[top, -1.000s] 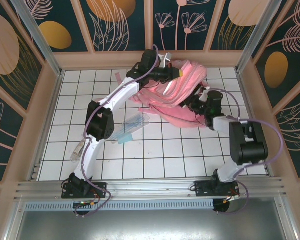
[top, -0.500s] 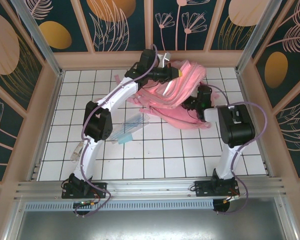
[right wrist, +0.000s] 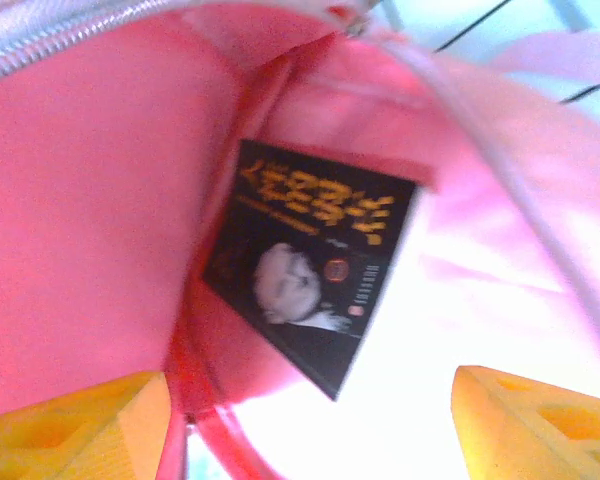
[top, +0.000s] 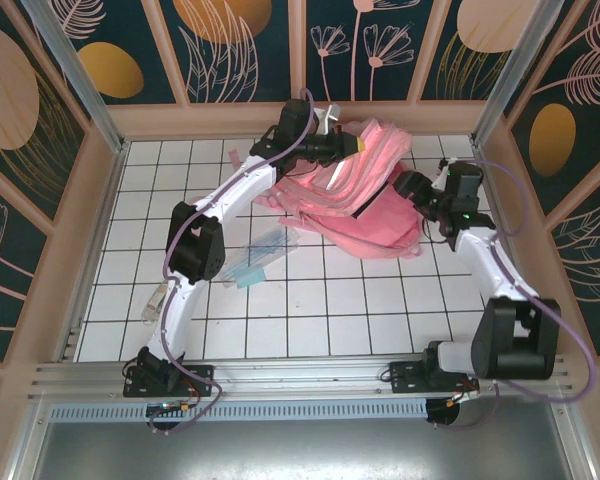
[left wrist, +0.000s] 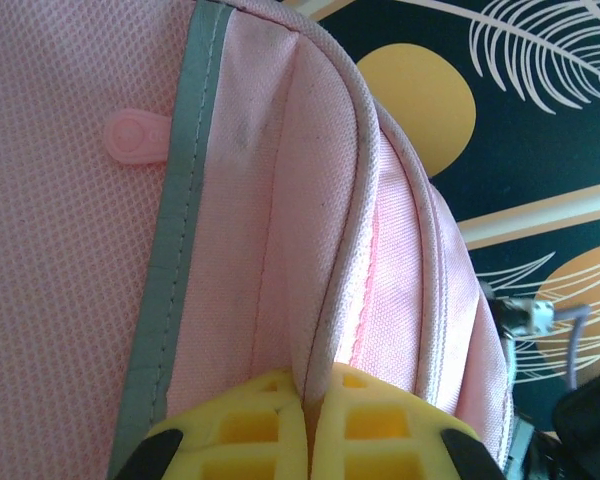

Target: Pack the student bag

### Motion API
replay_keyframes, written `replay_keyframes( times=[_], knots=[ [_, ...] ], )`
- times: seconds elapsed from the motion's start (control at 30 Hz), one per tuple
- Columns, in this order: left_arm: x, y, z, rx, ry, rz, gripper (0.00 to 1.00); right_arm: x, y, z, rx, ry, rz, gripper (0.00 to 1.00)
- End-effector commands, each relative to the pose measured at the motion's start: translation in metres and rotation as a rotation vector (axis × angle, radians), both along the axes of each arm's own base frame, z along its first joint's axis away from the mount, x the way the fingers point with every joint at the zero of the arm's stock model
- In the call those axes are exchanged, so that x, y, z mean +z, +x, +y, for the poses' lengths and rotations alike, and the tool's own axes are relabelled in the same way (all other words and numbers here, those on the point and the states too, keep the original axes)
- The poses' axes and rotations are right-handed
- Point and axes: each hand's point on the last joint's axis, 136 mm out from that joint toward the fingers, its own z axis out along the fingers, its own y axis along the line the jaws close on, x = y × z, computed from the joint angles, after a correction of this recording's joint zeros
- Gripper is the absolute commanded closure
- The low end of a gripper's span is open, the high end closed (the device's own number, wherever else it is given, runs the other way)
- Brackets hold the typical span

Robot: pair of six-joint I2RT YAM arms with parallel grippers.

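Right wrist camera is looking into the open mouth of the student bag point(right wrist: 100, 200), where a dark-covered book point(right wrist: 315, 265) is lying against the red lining just ahead of the right pincer point(right wrist: 305, 420). The pincer's yellow fingers are standing wide apart, with nothing between them. From above, the bag is slumping on the tiled table point(top: 310, 320) between the two pincers. Its upper rim is hanging from the left pincer point(top: 352, 146), which is clamping together on a piped seam beside the grey reflective strip point(left wrist: 185, 200).

The step in hand appears to be leaving the book inside and drawing the right pincer clear. Doing it well likely means keeping the left pincer's hold high so the mouth is staying open. The right fingers should be kept spread so they are not dragging the book back out. The pull should be straight back, so nothing is catching on the zipper point(right wrist: 80, 40) running just above the pincer.

Against the frame a second earlier, the right arm is now reaching from the outer side, its elbow swung out and away from the bag. Its fingers, then nearly together at the bag's edge, are now spread. The left arm and the lifted rim are sitting where they were.
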Motion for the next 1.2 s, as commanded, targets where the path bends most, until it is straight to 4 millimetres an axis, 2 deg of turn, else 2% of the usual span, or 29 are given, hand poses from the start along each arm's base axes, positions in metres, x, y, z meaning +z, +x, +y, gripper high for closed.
replay_keyframes(
  times=[0.0, 0.03, 0.07, 0.1, 0.13, 0.17, 0.27, 0.33, 0.43, 0.5, 0.6, 0.73, 0.83, 0.93, 1.17],
  knots=[
    [0.07, 0.001, 0.007, 0.028, -0.128, -0.16, 1.0, 0.002, -0.032, -0.022, -0.035, -0.176, 0.06, 0.25],
    [0.065, 0.002, 0.006, 0.03, -0.125, -0.149, 1.0, 0.011, -0.036, -0.022, -0.034, -0.184, 0.04, 0.25],
    [0.061, 0.002, 0.005, 0.031, -0.123, -0.137, 0.91, 0.02, -0.039, -0.021, -0.03, -0.182, 0.014, 0.24],
    [0.057, 0.001, 0.005, 0.029, -0.119, -0.123, 0.76, 0.029, -0.041, -0.018, -0.02, -0.175, -0.014, 0.24],
    [0.052, 0.0, 0.006, 0.027, -0.113, -0.107, 0.6, 0.037, -0.042, -0.014, -0.008, -0.155, -0.046, 0.02],
    [0.049, -0.003, 0.007, 0.028, -0.107, -0.095, 0.51, 0.043, -0.042, -0.015, -0.022, -0.127, -0.074, 0.01],
    [0.044, -0.013, 0.02, 0.056, -0.088, -0.099, 0.45, 0.049, -0.042, -0.019, -0.032, -0.018, -0.111, 0.01],
    [0.04, -0.023, 0.033, 0.092, -0.065, -0.113, 0.4, 0.054, -0.04, -0.013, 0.001, 0.056, -0.134, 0.01],
    [0.025, -0.036, 0.058, 0.163, -0.023, -0.101, 0.35, 0.06, -0.038, -0.004, 0.031, 0.099, -0.158, 0.01],
    [0.014, -0.043, 0.076, 0.219, -0.017, -0.082, 0.33, 0.06, -0.036, 0.001, 0.028, 0.088, -0.16, 0.01],
    [-0.019, -0.052, 0.104, 0.304, 0.007, -0.026, 0.33, 0.05, -0.033, 0.019, 0.036, 0.051, -0.123, 0.01],
    [-0.067, -0.054, 0.139, 0.403, 0.025, 0.073, 0.33, 0.033, -0.031, 0.056, 0.085, 0.031, -0.067, 0.04],
    [-0.102, -0.052, 0.157, 0.456, 0.028, 0.144, 0.34, 0.022, -0.031, 0.08, 0.108, 0.044, -0.039, 0.07],
    [-0.129, -0.046, 0.165, 0.497, 0.031, 0.191, 0.35, 0.018, -0.033, 0.101, 0.127, 0.046, -0.029, 0.08],
    [-0.174, -0.025, 0.17, 0.609, 0.018, 0.278, 0.39, 0.012, -0.043, 0.143, 0.191, 0.019, -0.017, 0.14]
  ],
)
